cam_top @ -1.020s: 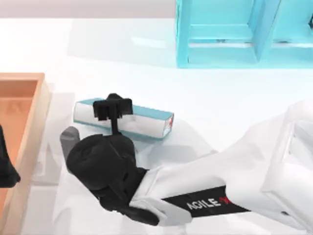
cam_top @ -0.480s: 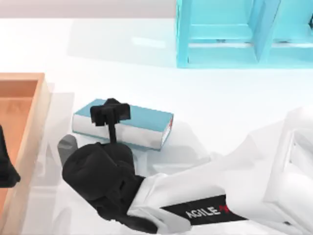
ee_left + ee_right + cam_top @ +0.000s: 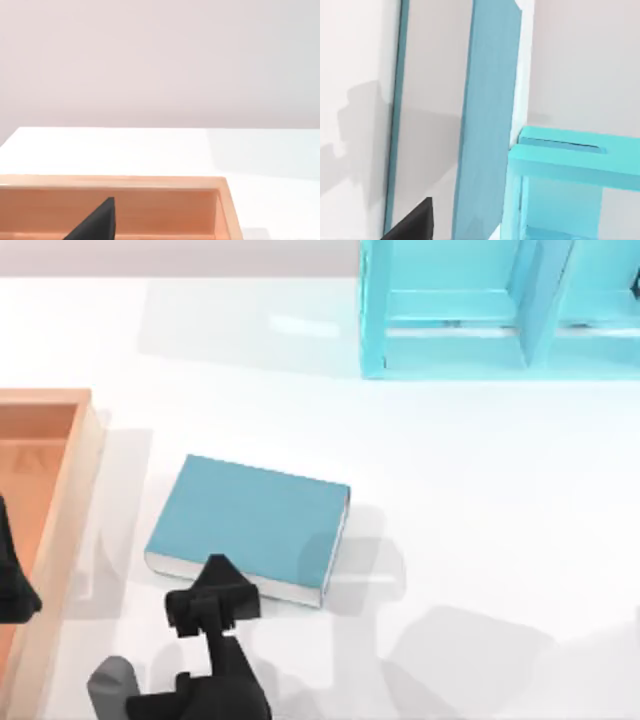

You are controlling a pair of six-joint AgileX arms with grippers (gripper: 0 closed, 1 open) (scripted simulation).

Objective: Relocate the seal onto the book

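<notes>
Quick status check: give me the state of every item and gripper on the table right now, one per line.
Book: lying flat, cover up, nothing on it.
Right gripper: at the book's near edge, holding nothing visible.
Left gripper: parked over the wooden tray.
Wooden tray: at the table's left, open top.
Shelf: standing at the back right.

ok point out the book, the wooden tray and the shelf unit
book [image 3: 250,520], top view, middle of its teal cover
wooden tray [image 3: 82,455], top view, its right wall
shelf unit [image 3: 450,308], top view, a cyan shelf board
</notes>
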